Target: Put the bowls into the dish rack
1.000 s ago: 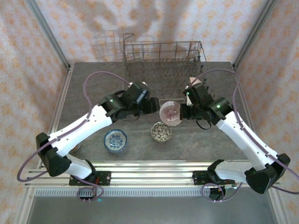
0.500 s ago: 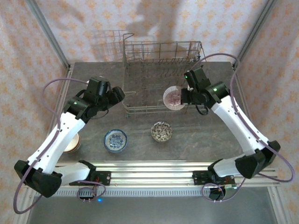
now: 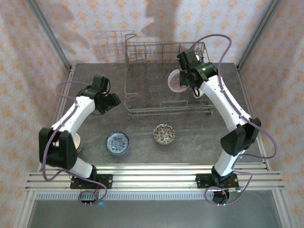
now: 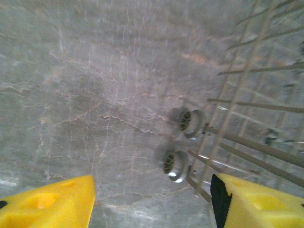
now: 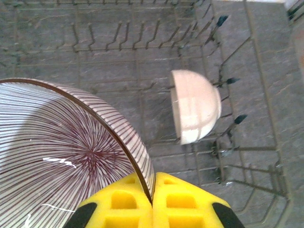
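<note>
The right gripper (image 5: 153, 192) pinches the striped bowl (image 5: 71, 152) on edge, apparently to slot between rack (image 3: 147, 90) tines below; the left gripper (image 4: 152, 199) is spread, empty.

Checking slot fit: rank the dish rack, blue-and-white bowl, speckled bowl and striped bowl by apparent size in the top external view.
1. dish rack, far the largest.
2. blue-and-white bowl and speckled bowl, about alike; not ranked apart.
3. striped bowl, looks smallest, but it is tilted, so unsure.
</note>
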`<move>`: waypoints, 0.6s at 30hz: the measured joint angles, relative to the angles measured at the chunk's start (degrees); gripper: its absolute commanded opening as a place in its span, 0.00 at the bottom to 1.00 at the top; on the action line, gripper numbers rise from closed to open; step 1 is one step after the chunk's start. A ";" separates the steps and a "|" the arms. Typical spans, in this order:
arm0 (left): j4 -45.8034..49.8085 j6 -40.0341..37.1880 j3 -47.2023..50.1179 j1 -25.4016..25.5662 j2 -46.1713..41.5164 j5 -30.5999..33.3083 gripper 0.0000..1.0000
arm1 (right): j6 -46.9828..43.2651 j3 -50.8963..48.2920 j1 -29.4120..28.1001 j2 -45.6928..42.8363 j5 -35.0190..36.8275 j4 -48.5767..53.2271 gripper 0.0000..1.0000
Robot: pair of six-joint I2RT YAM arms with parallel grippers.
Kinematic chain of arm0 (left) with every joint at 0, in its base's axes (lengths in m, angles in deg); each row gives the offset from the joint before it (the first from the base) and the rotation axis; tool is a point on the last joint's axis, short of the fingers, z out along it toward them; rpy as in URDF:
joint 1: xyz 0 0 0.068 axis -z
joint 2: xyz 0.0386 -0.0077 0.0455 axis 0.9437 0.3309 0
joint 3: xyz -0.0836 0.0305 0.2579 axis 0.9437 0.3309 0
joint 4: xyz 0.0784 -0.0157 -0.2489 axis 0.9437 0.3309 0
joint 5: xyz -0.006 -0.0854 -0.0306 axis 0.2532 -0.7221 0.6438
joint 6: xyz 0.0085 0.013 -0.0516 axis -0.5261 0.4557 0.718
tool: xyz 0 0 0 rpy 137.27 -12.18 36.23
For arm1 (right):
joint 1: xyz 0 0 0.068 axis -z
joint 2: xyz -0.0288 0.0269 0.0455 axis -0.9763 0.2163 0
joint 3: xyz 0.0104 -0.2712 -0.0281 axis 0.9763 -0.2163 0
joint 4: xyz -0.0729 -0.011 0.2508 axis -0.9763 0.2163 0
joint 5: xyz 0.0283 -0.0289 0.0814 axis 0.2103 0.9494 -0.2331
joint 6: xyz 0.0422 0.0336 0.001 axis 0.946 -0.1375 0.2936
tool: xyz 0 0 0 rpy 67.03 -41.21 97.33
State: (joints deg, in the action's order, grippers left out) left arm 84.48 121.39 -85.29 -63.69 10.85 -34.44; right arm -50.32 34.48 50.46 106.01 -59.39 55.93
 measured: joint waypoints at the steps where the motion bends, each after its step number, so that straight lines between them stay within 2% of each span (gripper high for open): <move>1: -0.35 -0.46 -0.04 0.00 1.81 -0.44 0.66 | -0.46 1.14 0.00 0.81 1.20 0.20 0.00; 8: -3.30 -2.40 -0.66 0.57 7.26 -2.84 0.65 | -3.19 9.20 0.15 6.64 9.92 1.75 0.00; 14: -3.39 -5.22 -5.20 2.69 13.00 -3.67 0.64 | -3.17 4.79 0.26 6.01 13.51 -0.74 0.00; 18: -3.21 -5.77 -7.06 4.72 15.02 -5.01 0.64 | -3.67 2.56 0.22 6.08 20.48 -0.83 0.00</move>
State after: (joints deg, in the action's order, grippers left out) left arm 81.27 115.62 -92.35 -58.97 25.87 -39.44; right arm -53.99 37.04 50.68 112.08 -38.91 55.10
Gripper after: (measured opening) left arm 0.639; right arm 0.041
